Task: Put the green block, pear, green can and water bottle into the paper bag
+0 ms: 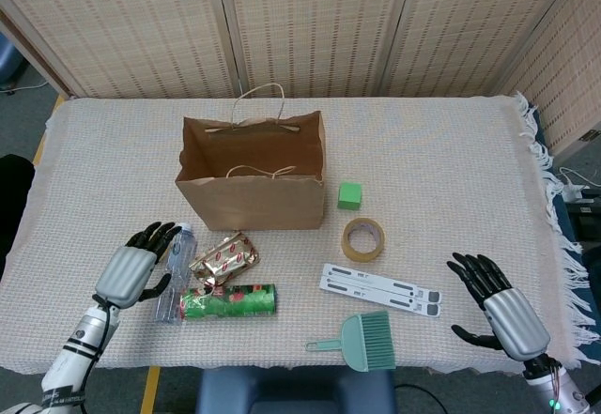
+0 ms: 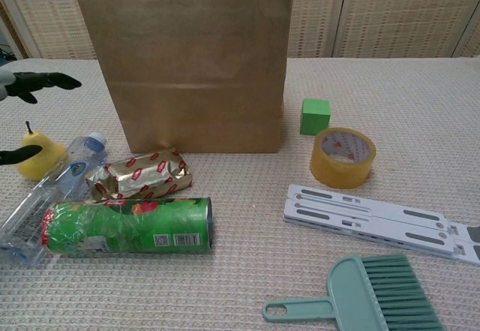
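Pear (image 2: 34, 157) sits left of the water bottle (image 2: 45, 196), green can (image 2: 127, 226) and foil packet (image 2: 142, 173); left hand (image 1: 131, 268) hovers spread above it. Right hand (image 1: 498, 306) spread, empty.

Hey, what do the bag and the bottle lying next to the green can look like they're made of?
The bag looks like brown kraft paper: matte, creased, with twisted cord handles. The bottle looks like thin clear plastic: the cloth shows through it, and it has a pale blue cap. The green can has a glossy printed wrap; its body material isn't clear.

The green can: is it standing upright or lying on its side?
Lying on its side. The green can rests lengthwise on the table, in front of the paper bag.
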Robot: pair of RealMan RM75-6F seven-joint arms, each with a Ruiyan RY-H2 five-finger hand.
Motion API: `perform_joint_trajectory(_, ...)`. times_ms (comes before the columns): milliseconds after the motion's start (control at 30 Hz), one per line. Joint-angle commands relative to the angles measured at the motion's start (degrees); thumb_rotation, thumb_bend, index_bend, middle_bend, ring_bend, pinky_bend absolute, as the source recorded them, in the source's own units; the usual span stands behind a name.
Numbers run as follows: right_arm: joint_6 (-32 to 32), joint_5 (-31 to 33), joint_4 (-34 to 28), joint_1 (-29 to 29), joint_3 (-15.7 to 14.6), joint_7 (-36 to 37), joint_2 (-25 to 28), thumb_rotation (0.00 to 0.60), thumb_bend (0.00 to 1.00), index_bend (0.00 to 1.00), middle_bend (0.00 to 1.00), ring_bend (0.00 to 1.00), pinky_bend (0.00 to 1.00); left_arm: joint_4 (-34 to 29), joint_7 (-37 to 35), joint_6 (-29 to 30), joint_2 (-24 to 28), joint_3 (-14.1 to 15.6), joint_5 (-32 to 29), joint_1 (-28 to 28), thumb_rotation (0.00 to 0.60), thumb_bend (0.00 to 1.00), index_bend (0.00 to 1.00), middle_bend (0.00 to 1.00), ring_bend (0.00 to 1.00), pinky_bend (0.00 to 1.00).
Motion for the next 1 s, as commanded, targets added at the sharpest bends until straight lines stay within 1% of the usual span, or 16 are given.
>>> perform_joint_trajectory(33,-0.2,0.2,-0.2,0.0,0.0,0.2,0.2,0.6,0.07,0.0,0.0,0.0,0.02,2.6,7.5,-6.2,-2.5,-2.6,-5.2,-5.0,0.6,0.38,0.0,0.0,0.0,0.14)
perform_joint_trajectory(233,-0.5,0.5,-0.5,0.1,-0.2,0.8,0.7,0.6,0.07,0.0,0.0,0.0,0.02,5.2,17.3,-10.8,-3.8,-4.3,-13.4,-9.7,0.6,0.38,0.0,0.0,0.0,0.16)
perform_joint_trajectory(400,-0.7,0.7,-0.8,0.1,-0.3,1.2,1.1,0.6,0.07,0.0,0.0,0.0,0.02,7.4,22.0,-12.7,-3.4,-4.9,-19.7,-12.4,0.6,0.39,0.01,0.0,0.0,0.19)
perform_joint_trajectory(600,-1.2,1.0,-1.1,0.2,-0.4,1.2,1.3,0.6,0.07,0.0,0.0,0.0,0.02,9.6,23.2,-13.8,-3.2,-4.2,-23.4,-13.5,0.6,0.39,0.01,0.0,0.0,0.19)
perform_joint_trajectory(767,-1.3,1.1,-1.1,0.1,-0.3,0.9,1.2,0.6,0.07,0.0,0.0,0.0,0.02,9.5,23.5,-14.5,-2.1,-3.2,-25.3,-13.9,0.6,0.39,0.0,0.0,0.0,0.18)
perform_joint_trajectory(933,-1.5,1.2,-1.2,0.2,-0.3,0.6,1.2,0.6,0.07,0.0,0.0,0.0,0.02,5.4,21.0,-12.7,0.3,-2.7,-26.7,-12.3,0.6,0.38,0.0,0.0,0.0,0.16)
perform_joint_trajectory(1000,-1.5,1.1,-1.2,0.2,-0.3,0.5,1.2,0.6,0.07,0.0,0.0,0.0,0.02,3.8,20.5,-12.3,1.3,-1.9,-27.2,-11.6,0.6,0.38,0.0,0.0,0.0,0.15)
